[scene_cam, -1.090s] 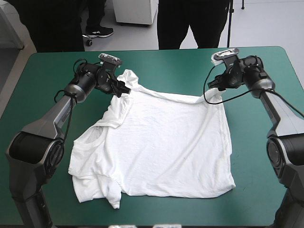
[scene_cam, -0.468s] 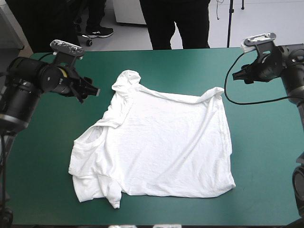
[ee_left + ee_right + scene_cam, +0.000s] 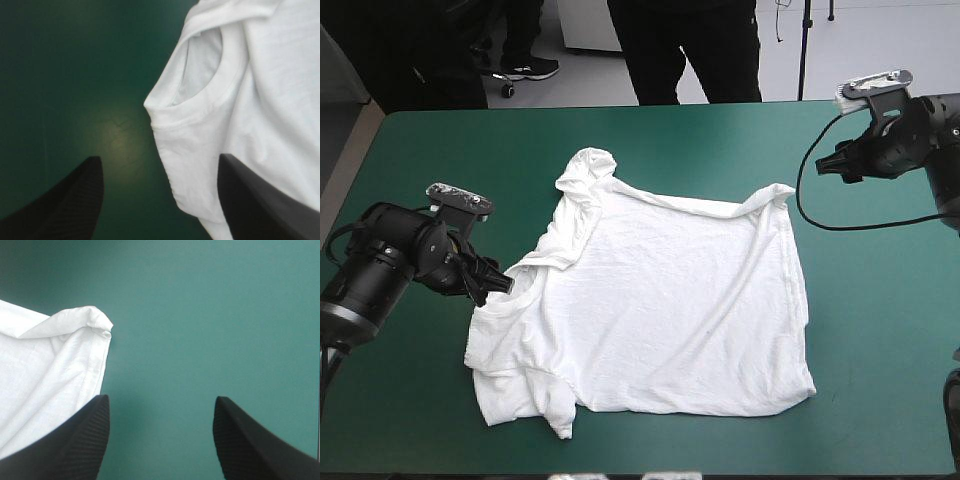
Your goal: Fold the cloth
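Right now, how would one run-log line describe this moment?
T-shirt: spread on teal-green table, not yet folded | left gripper: open, at collar, holding nothing | right gripper: open, beside far corner, holding nothing

Reads as a robotics lab or test cell, not a home or shop. Going by the rig: plain work table under a teal-green cover (image 3: pixel 660 130), left arm (image 3: pixel 390 265) and right arm (image 3: pixel 920 140) of black-and-grey industrial build reaching in from either side, one white T-shirt (image 3: pixel 670 310) spread out between them. Beyond the far edge, same story: smooth pale grey floor (image 3: pixel 880 50) with open walking room, base of a white cabinet (image 3: pixel 590 25), a thin black stand pole (image 3: pixel 803 50), what looks like a small caster wheel (image 3: pixel 506 88), all bare equipment-room fittings.
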Controlling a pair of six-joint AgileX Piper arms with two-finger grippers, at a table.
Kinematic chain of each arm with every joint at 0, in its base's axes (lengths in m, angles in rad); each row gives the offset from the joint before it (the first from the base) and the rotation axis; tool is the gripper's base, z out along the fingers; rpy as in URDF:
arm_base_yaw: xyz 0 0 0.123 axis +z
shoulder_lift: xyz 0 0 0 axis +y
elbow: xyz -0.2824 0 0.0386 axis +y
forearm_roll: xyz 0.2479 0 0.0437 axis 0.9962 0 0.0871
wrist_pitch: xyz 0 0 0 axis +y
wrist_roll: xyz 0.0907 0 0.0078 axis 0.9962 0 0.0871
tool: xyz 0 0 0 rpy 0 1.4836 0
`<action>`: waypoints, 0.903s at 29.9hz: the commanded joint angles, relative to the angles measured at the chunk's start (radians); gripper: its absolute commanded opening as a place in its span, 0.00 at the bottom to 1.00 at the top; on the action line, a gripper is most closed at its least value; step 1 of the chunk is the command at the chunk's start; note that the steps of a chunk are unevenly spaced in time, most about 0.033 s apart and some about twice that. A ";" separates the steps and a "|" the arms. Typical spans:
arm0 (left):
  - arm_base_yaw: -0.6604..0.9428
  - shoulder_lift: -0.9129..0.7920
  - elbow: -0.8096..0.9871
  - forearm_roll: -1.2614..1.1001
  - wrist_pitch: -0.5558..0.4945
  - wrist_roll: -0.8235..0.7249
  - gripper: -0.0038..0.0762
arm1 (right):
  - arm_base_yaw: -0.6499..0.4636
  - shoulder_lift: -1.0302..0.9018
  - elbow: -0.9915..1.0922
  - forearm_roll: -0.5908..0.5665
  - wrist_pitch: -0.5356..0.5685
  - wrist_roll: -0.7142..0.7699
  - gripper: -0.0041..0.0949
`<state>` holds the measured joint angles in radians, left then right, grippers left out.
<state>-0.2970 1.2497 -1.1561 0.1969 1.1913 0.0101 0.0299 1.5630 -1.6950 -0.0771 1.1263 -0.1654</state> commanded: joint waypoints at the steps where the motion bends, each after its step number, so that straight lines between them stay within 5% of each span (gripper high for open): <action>1: 0.017 0.018 0.030 0.049 -0.068 -0.023 0.65 | -0.007 -0.043 -0.032 -0.008 -0.025 -0.029 0.62; 11: 0.188 0.162 0.066 -0.069 -0.198 0.018 0.65 | -0.007 -0.043 -0.032 0.007 -0.024 -0.040 0.62; 27: 0.198 0.328 0.185 -0.179 -0.277 0.055 0.64 | -0.007 -0.043 -0.032 0.007 -0.026 -0.051 0.62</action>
<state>-0.0977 1.6000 -0.9896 0.0394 0.9349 0.0604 0.0299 1.5630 -1.6950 -0.0662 1.1389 -0.2047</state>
